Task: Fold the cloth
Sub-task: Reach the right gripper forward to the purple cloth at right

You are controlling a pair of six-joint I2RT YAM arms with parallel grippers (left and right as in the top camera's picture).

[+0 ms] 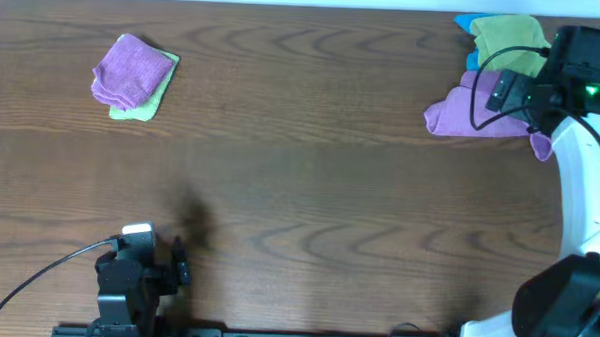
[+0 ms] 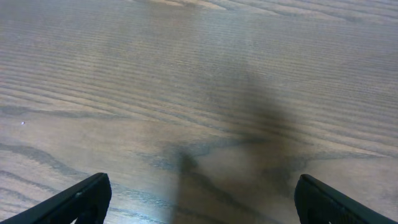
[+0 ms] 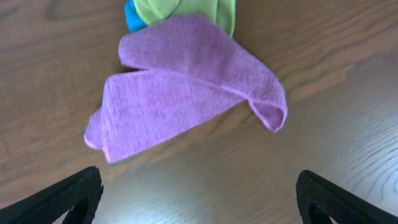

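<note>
Brown wood counter (image 1: 310, 179); cloth (image 3: 180, 93) rumpled, half-folded, flat beneath right fingers (image 3: 68, 196), spread wide, gripping nothing; left fingers (image 2: 74, 202) likewise apart above counter.

We see a dark wood-grain table (image 1: 310, 179). At about two o'clock on it a lilac cloth (image 1: 462, 112) lies rumpled, one edge folded over into a loose flap. Its far side touches a yellow-green cloth (image 1: 510, 41), and a bright blue cloth (image 1: 467, 24) peeks out from beneath that one. Well apart, at about ten o'clock, we find a folded purple cloth (image 1: 133, 68) resting on a second yellow-green cloth (image 1: 150, 105), which lies flat on the wood.
</note>
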